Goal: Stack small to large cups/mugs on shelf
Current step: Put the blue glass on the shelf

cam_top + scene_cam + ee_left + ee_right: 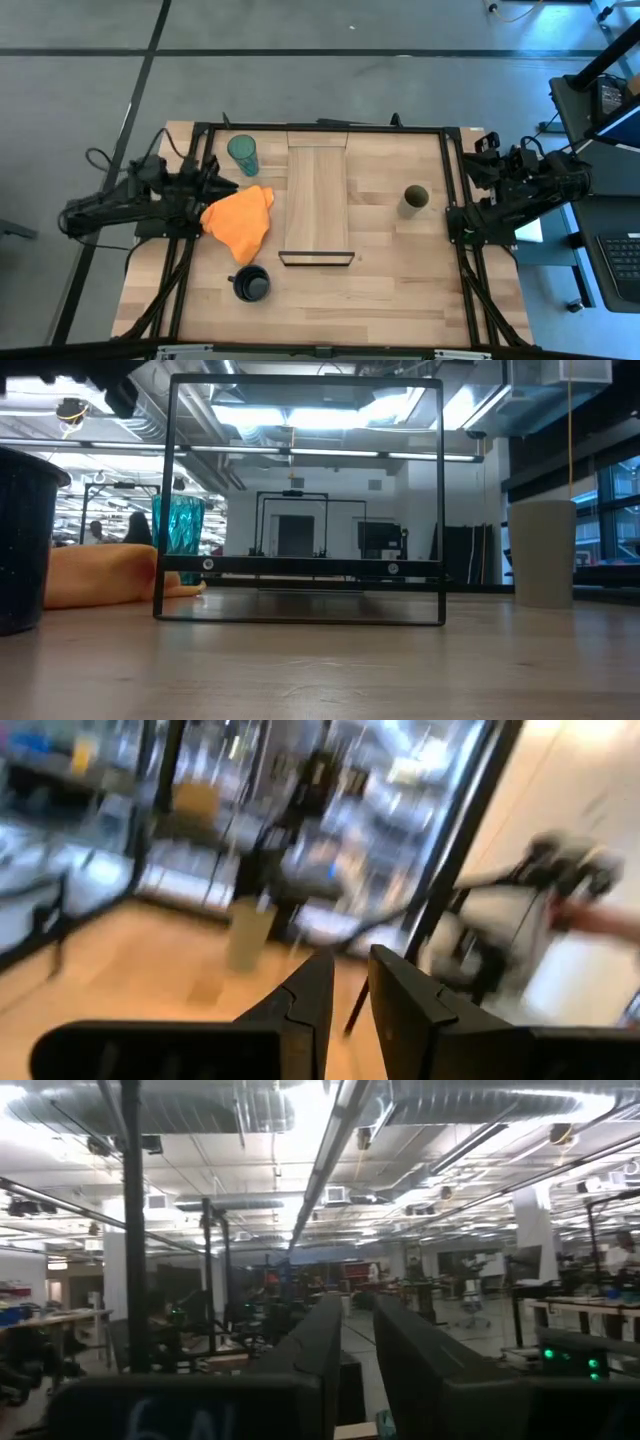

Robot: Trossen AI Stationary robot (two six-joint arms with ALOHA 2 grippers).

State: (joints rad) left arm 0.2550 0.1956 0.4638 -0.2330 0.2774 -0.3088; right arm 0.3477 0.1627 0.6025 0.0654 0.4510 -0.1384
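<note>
The teal tumbler [243, 155] stands upright near the table's far left and shows in the low view [180, 525]. The olive-brown cup [416, 198] stands to the right of the shelf and shows in the left wrist view [248, 932]. The navy mug [250, 285] stands near the front left. The shelf plank [318, 200] lies in the middle, its dark frame [316, 258] at the near end. My left gripper [228, 186] is slightly open and empty, beside the tumbler and above the orange cloth's far edge. My right gripper [357, 1350] is slightly open and empty at the table's right edge.
An orange cloth [240, 222] lies crumpled between the tumbler and the mug, left of the shelf. A black metal frame [455, 180] runs around the table's edges. Bare wood lies near the front, right of the mug.
</note>
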